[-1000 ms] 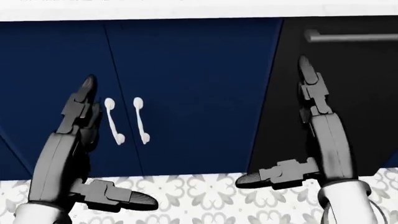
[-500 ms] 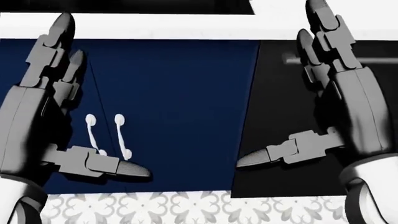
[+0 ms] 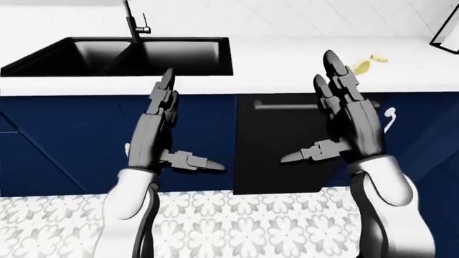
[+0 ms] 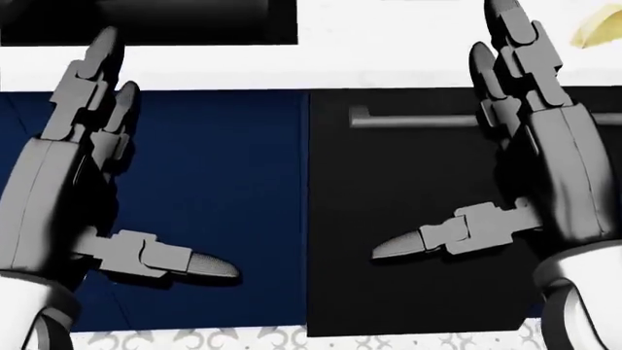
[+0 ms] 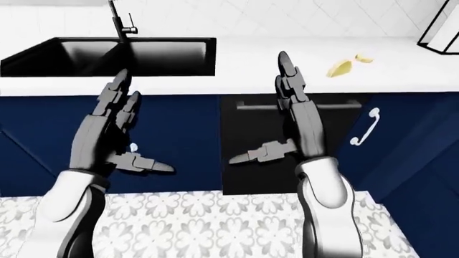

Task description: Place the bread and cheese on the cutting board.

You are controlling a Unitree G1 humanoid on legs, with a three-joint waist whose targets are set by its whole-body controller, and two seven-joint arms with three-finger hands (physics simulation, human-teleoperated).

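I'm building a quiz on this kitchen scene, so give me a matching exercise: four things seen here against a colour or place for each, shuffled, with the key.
Things:
1. sink
2. countertop
3. yellow pieces
4. floor

Descriptions:
A. white surface above the blue cabinets
B. grey floral pattern, bottom of the eye views
C. black basin with a tap, upper left
D. lying on the counter, upper right

Pairs: 1-C, 2-A, 3-D, 4-B
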